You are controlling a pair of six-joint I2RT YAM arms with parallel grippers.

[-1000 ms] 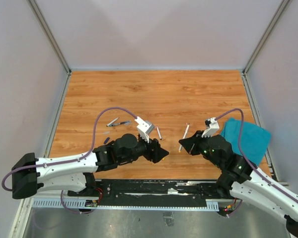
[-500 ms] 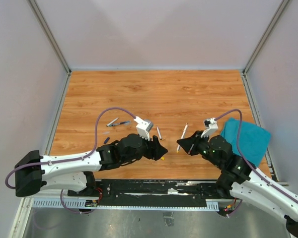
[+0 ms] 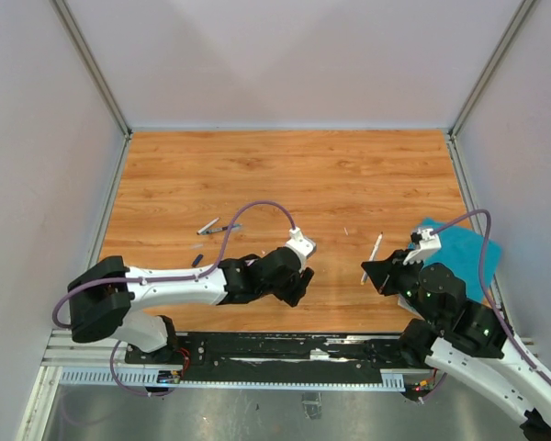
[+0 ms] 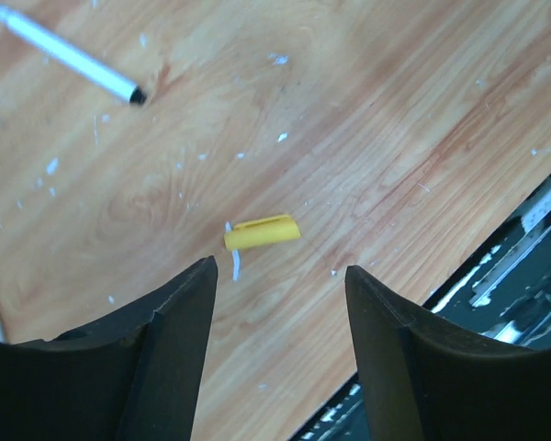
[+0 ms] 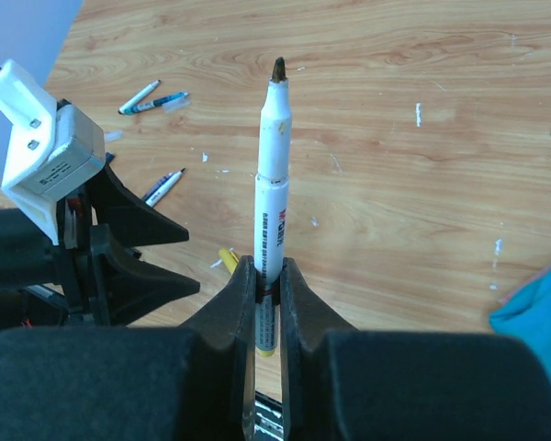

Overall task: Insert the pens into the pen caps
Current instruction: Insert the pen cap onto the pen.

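Beneath everything, a wood-grain bench (image 3: 285,170), walled by pale panels on three sides.

Left arm (image 3: 165,283): runs along the near edge from the near left corner to about the middle. Right arm (image 3: 464,322): slants in from the near right corner towards the centre.

Teal cloth (image 3: 468,257), flat against the right edge.

Left gripper (image 4: 277,276), low over the wood by the middle of the near edge. Gapes wide, jaws well apart, with nothing between them. Right gripper (image 5: 268,274), right of centre and apart from the left one. Pinches tight on a white pen (image 5: 274,175), low on the barrel. Points that pen's bare dark tip towards the far edge, clear of the wood.

Pair of pens (image 3: 208,226), lying close together towards the left edge, about halfway back. Second white pen (image 4: 64,52), dark-tipped, flat on the wood just beyond the left gripper.

Black pen cap (image 3: 196,260), alone beside the left arm, closer to the near edge than the pair. Yellow pen cap (image 4: 262,232), on its side just ahead of the open jaws, close to the near edge, between the two grippers. Touches no finger. Tiny white scrap (image 4: 234,266) at one end of it; cannot tell whether touching.
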